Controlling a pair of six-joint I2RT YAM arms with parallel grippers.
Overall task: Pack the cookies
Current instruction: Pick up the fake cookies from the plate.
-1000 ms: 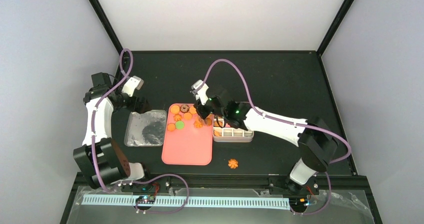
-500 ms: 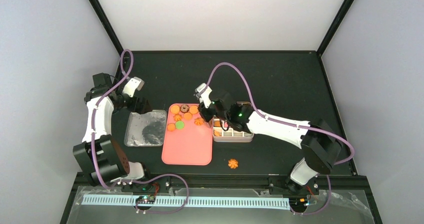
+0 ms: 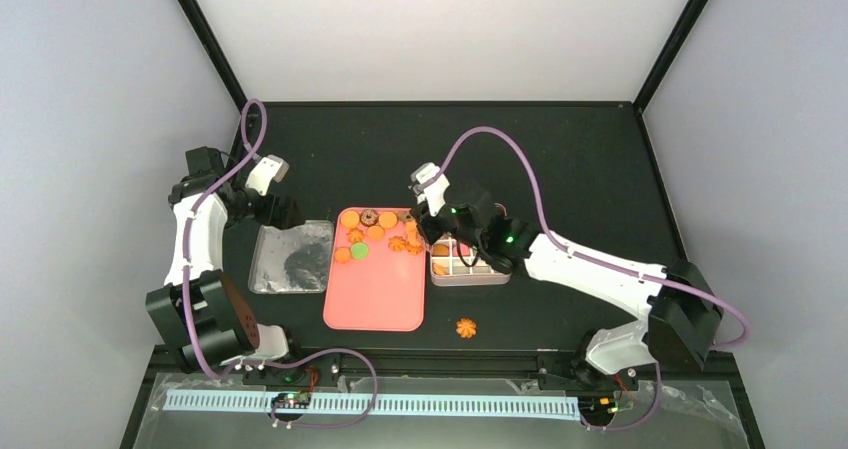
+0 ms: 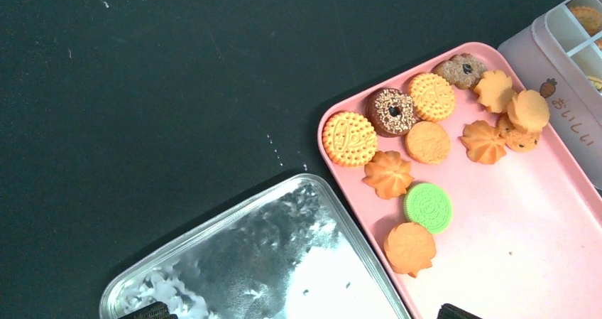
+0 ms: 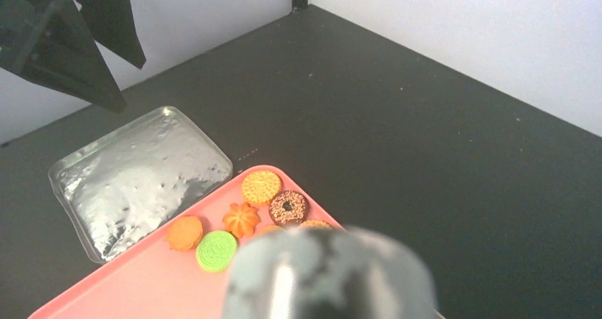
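Note:
Several cookies (image 3: 372, 231) lie at the far end of the pink tray (image 3: 375, 299): golden rounds, swirled flowers, a sprinkled brown ring (image 4: 390, 111) and a green one (image 4: 428, 207). More cookies fill cells of the white gridded tin (image 3: 470, 269). One orange flower cookie (image 3: 466, 327) lies loose on the table near the front. My left gripper (image 4: 305, 312) hangs open over the silver lid (image 4: 270, 262), holding nothing. My right gripper (image 3: 435, 227) hovers at the tin's left edge. In the right wrist view a blurred grey rounded shape (image 5: 330, 276) hides its jaws.
The silver lid (image 3: 292, 256) lies flat against the tray's left side. The tin touches the tray's right edge. White walls close in the black table (image 3: 560, 159) at the back and on both sides.
My right gripper has moved right, from above the tray's cookies to the tin's left edge. The left arm has stayed still.

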